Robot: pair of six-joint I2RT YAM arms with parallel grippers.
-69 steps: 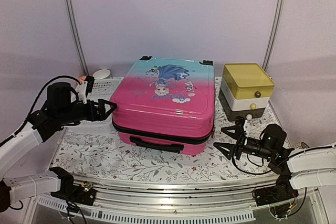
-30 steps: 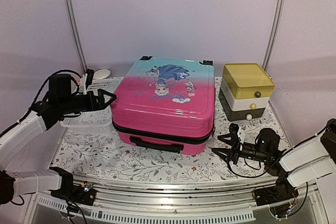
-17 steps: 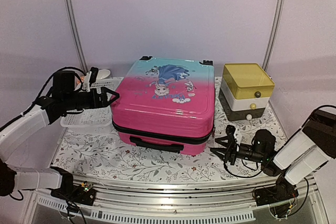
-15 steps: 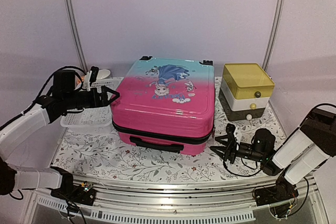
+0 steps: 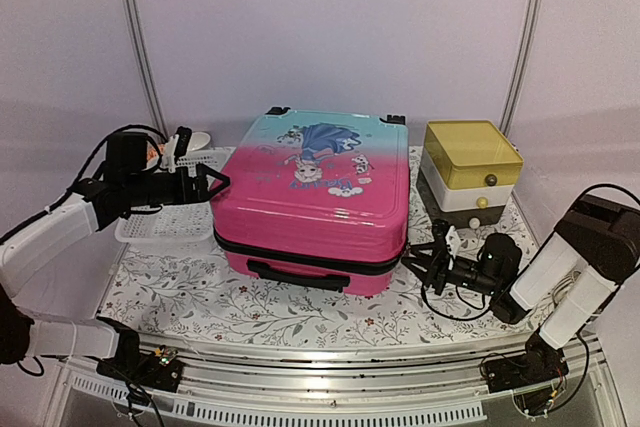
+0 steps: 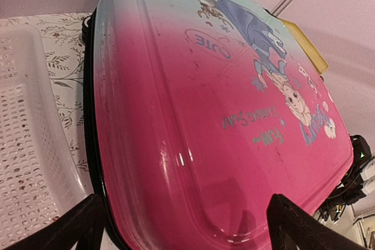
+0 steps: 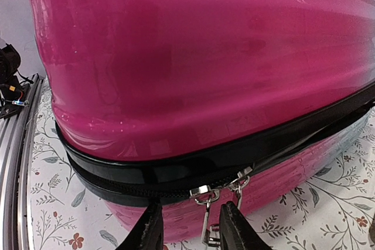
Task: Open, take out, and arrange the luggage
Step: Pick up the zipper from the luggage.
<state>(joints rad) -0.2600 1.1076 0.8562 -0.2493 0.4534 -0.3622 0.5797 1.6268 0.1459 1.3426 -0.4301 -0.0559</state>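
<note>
Luggage [image 5: 312, 197] lies flat mid-table [image 5: 180, 297], printed lid up, long axis running near to far, handle [image 5: 298, 275] facing the arms. Zipper pulls [image 7: 206, 218] hang at its near right corner, straight between the fingers of the right gripper [image 7: 187, 232]. Those fingers stand slightly apart, not visibly pinching. Right arm is the nearer one. Left gripper [image 5: 208, 187] is spread wide at the luggage's left edge, above the white basket [image 5: 165, 222]. Print legible: "CUTE", "FUN"; rest unclear.

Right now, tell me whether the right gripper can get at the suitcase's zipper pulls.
Probably yes. The right gripper sits at the luggage's near right corner, and the zipper pulls hang between its parted fingers with nothing in the way.
</note>
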